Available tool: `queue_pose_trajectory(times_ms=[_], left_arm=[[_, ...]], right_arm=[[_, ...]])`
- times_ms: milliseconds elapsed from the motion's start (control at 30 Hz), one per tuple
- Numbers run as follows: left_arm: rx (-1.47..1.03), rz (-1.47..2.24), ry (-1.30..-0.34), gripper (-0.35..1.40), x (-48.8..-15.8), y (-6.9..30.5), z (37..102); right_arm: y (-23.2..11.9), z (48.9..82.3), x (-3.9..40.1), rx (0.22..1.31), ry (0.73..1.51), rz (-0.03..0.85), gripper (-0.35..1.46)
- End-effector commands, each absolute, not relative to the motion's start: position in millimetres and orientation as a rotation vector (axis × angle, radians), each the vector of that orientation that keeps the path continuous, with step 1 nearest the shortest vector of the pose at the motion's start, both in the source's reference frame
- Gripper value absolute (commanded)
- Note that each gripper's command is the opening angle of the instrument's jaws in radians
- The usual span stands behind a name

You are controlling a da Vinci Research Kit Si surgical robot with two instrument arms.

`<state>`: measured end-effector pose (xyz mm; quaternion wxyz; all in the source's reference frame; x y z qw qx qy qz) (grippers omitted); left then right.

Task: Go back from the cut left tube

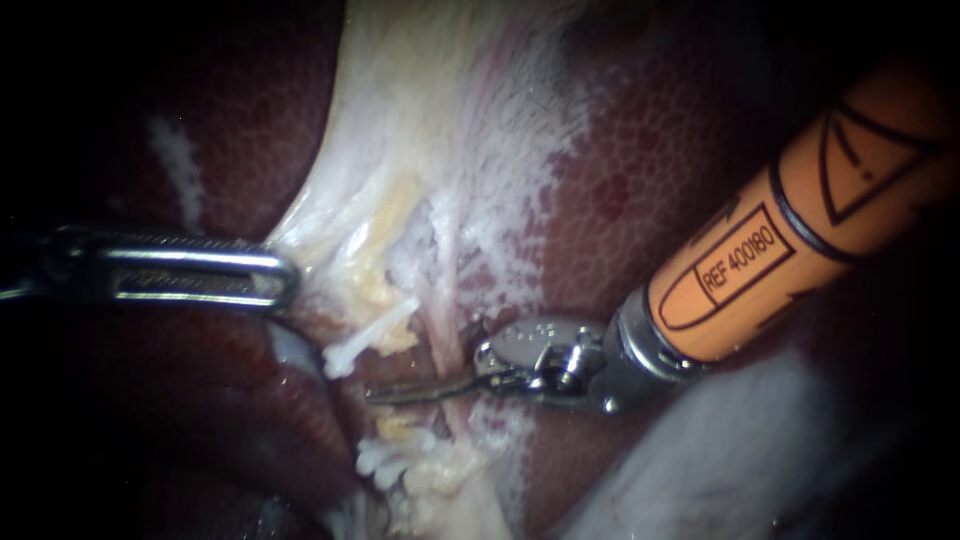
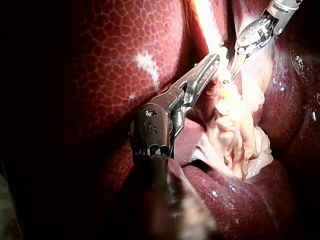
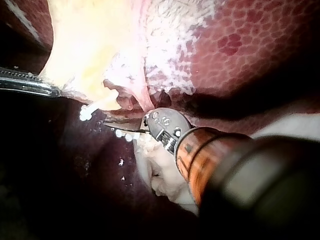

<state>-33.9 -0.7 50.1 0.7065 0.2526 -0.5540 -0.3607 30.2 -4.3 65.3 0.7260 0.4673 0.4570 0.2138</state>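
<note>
Item: my left instrument (image 1: pixel 288 281), left, jaws clamped on pale tissue (image 1: pixel 400 150). Item: my right instrument (image 1: pixel 385 394), blades closed together, empty, near white clip (image 1: pixel 368 338). Liver (image 1: pixel 650 180) behind, on both sides of the pale tissue.

Recorded left instrument (image 1: pixel 285 280) as bright steel: long slotted jaws, finely ridged, on a dark pivot block with one round screw. Logged right instrument (image 1: pixel 410 392) as thin dark blades, silver hinged wrist, orange sleeve with black printed outlines, dark shaft.
</note>
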Motion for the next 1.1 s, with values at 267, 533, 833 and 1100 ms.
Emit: queue_pose_trajectory(times_ms=[267,533,833,1100], left_arm=[[0.562,-0.801,-1.231,-0.35,-33.9,-0.6,50.1],[0.562,-0.801,-1.231,-0.35,-33.9,-0.6,50.1],[0.561,-0.801,-1.231,-0.35,-33.9,-0.7,50.1],[0.561,-0.801,-1.231,-0.35,-33.9,-0.7,50.2]], right_arm=[[-4.4,65.5,30.5,1.031,1.011,0.471,-0.35],[-4.5,65.5,30.8,1.031,1.011,0.469,-0.35],[-4.6,65.5,31.2,1.033,1.012,0.464,-0.35],[-4.5,65.6,31.1,1.041,1.041,0.468,0.41]])
